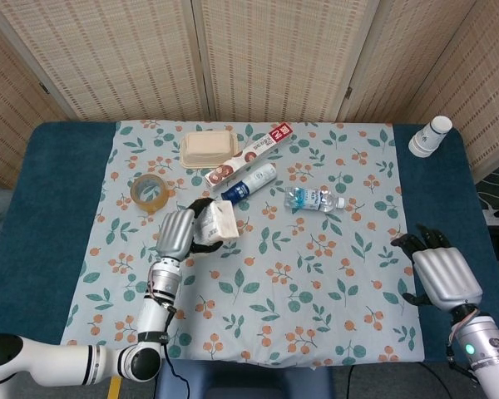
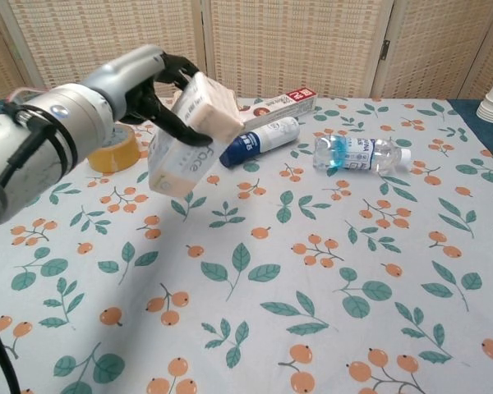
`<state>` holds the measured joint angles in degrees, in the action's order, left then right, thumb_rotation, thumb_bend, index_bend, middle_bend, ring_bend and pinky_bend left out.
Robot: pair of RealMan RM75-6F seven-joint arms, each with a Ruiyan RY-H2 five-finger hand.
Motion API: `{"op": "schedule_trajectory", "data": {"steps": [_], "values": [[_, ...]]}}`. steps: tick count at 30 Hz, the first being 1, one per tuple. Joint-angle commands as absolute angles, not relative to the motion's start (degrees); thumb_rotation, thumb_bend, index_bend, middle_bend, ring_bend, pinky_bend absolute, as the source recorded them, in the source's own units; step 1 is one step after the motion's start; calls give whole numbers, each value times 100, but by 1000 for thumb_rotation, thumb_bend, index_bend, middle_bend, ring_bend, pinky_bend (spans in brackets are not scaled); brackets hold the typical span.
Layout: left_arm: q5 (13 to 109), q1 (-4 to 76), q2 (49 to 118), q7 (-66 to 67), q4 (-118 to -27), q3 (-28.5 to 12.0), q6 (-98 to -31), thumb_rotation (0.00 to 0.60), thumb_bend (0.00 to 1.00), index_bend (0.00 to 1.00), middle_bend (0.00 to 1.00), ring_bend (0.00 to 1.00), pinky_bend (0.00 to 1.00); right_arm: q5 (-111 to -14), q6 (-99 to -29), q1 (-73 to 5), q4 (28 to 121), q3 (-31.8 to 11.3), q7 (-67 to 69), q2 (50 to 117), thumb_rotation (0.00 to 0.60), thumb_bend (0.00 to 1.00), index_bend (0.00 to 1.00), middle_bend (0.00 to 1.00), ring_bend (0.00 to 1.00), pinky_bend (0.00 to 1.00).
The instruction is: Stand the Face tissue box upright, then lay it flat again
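Left hand (image 1: pixel 178 233) grips the Face tissue box (image 2: pixel 189 135), fingers wrapped around its far end. The box is off the tablecloth (image 1: pixel 316 283), tilted, one short end raised toward the far side; in the head view it sits just right of the hand, over the left-centre of the cloth. Chest view shows the box's printed side facing near-left, dark fingers (image 2: pixel 171 74) curled over the top.

Right hand (image 1: pixel 442 274) hovers at the near right over the blue table (image 1: pixel 58 191) edge, off the cloth, fingers spread and holding nothing.

Roll of tape (image 1: pixel 150 193) lies on the cloth left of the box, apart from it. At the far side: 1 tan lidded container (image 1: pixel 208 148), a long red-ended carton (image 1: pixel 249 154) touching it, a white bottle with blue cap (image 1: pixel 249 184) just near of that. Clear water bottle (image 1: pixel 314 199) lies on its side at centre. Stack of paper cups (image 1: pixel 430 136) stands at the far right corner.
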<state>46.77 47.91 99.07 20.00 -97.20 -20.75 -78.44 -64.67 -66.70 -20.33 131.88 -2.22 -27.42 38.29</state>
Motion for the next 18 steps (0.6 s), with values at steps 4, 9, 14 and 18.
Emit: {"op": "schedule_trajectory", "data": {"steps": [4,9,14,18], "values": [[5683,3817,10058,-291,-9125,-2459,-8219,600,248,470,594,1000,1000,-6355,-6669,-2079,13170,-184,-2979,3949,600,71,241,193,43,97],[5896,3520,10134,-763,-8752,-2313,-8288,600,242,446,573,1000,1000,-6218,-6691,-2117,13144,-158,-3172,4066,600,71,241,192,43,97],[5931,3327,10204,-1046,-8534,-2353,-8304,600,237,442,563,1000,1000,-6074,-6659,-2180,13100,-112,-3374,4212,600,71,241,192,43,97],[5907,3190,10300,-1158,-8300,-2291,-8242,600,237,440,559,1000,1000,-5990,-6654,-2222,13079,-92,-3469,4291,600,72,241,192,43,97]]}}
